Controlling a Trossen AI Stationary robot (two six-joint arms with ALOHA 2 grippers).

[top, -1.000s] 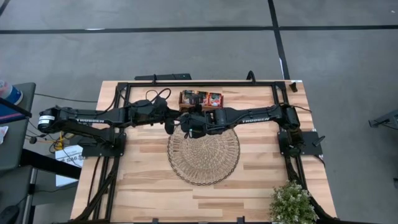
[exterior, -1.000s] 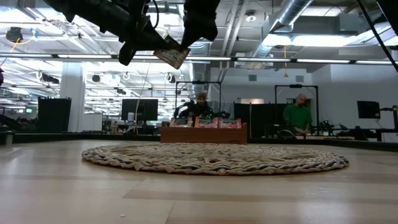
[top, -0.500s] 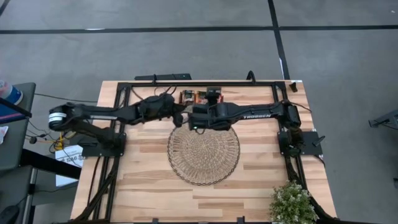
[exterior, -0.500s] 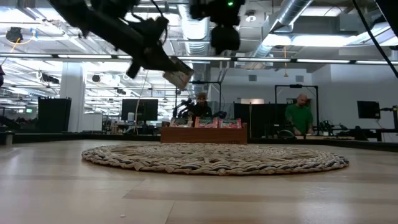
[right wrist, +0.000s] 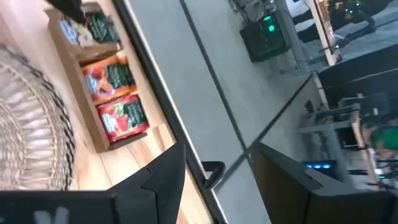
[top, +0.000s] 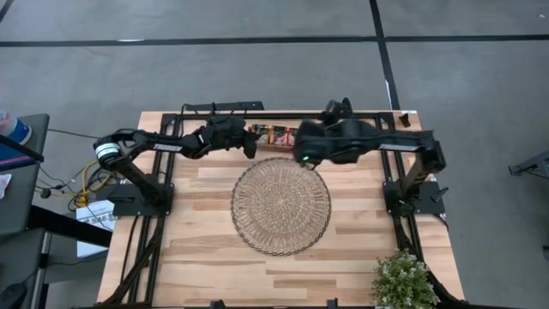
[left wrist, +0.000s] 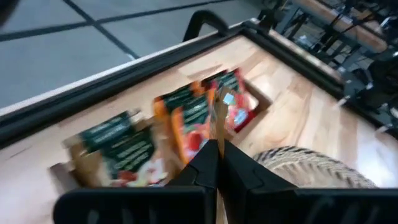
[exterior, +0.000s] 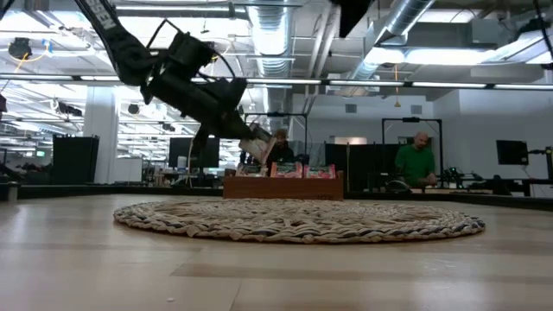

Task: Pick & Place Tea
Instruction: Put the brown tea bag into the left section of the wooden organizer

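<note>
So the round woven mat [top: 280, 204] in the middle of the table [top: 206, 257] has nothing on it at all, going by both the overhead and the low view. My read: the placing part of the job isn't done yet.

The wooden tray [top: 273, 136] sits at the far edge of the table, just past the mat, and it's packed with sachets [left wrist: 124, 149] standing on edge in rows, some red-orange, some with dark green tops.

Left gripper [exterior: 256, 142] is up in the air just beside the tray, over its near-left end, tilted down toward it. Its fingers are pinched fully together on one sachet [left wrist: 219, 118]. From the wrist camera you only see that sachet edge-on, a thin strip sticking straight out from the fingertips, long axis running forward toward the tray. In the low view it hangs at a slant below the fingers.

Right gripper [right wrist: 214, 165] is hovering over the tray's right end, jaws apart, nothing between them.

What's left, I reckon: the held sachet needs to land somewhere, and I honestly can't tell whether it's headed into the tray or out to the mat.
</note>
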